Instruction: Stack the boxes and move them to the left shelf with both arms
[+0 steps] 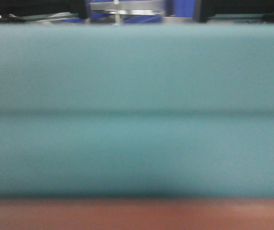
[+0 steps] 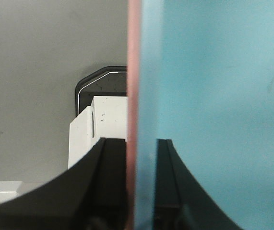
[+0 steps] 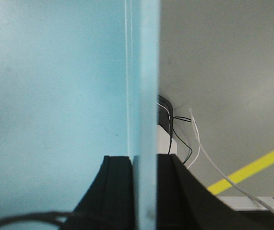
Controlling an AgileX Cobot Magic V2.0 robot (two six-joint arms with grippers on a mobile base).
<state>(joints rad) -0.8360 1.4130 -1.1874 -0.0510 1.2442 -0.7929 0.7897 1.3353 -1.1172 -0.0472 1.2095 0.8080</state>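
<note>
The light blue box (image 1: 137,110) fills the front view, with the pale pink box (image 1: 137,215) showing as a strip under it. In the left wrist view my left gripper (image 2: 139,143) is shut on the nested side walls, pink wall (image 2: 134,72) outside and blue wall (image 2: 213,96) inside. My right gripper (image 3: 145,160) is shut on the blue box's opposite wall (image 3: 144,72); no pink shows there. Black arm parts (image 1: 31,7) show at the top corners of the front view. A sliver of steel rack (image 1: 127,12) shows above the box; I cannot tell whether it is the left shelf.
Dark blue bins (image 1: 184,7) sit by the steel rack behind the boxes. Below the left gripper is a white block (image 2: 98,124) over grey floor. Below the right gripper run loose cables (image 3: 184,139) and a yellow floor line (image 3: 252,170).
</note>
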